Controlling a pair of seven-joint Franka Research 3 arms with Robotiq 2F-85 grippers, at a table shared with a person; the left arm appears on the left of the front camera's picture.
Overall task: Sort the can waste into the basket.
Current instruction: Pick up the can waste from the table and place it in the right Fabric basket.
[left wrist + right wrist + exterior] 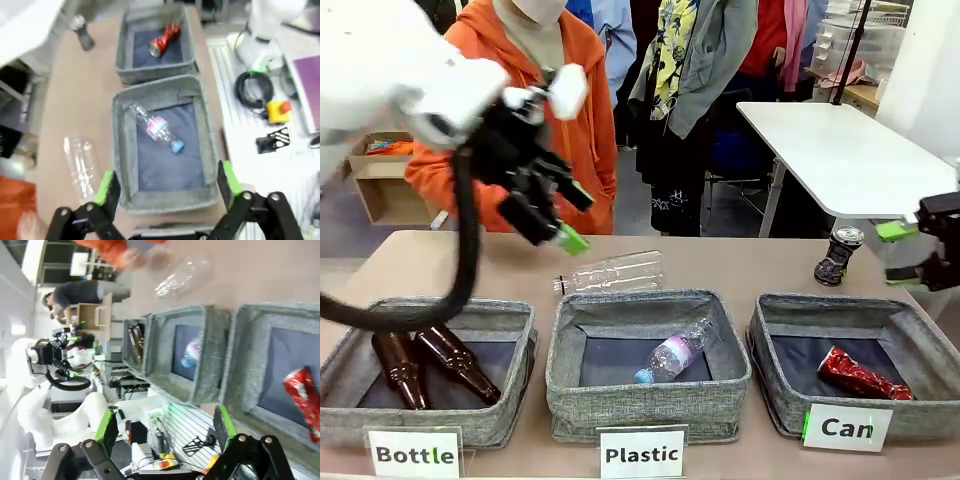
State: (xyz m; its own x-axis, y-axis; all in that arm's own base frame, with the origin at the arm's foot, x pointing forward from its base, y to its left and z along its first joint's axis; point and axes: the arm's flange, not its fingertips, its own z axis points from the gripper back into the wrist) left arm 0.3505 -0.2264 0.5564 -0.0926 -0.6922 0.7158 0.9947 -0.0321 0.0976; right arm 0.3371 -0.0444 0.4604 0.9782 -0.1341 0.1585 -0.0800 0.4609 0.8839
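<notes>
hidden: my right gripper (898, 254) is cut off at the picture edge, left gripper (575, 215) blurred | grip: both released, holding nothing | cans: red can (860, 375) lies in Can basket (840, 305); dark can (838, 255) upright on desk (720, 265) behind it, just beside right gripper | around: clear bottle (610, 272) lies behind Plastic bin (650, 300), near left gripper

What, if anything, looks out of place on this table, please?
The dark crushed drink can stands outside the grey woven basket labelled Can, behind it; a clear plastic bottle lies loose behind the grey Plastic bin.
</notes>
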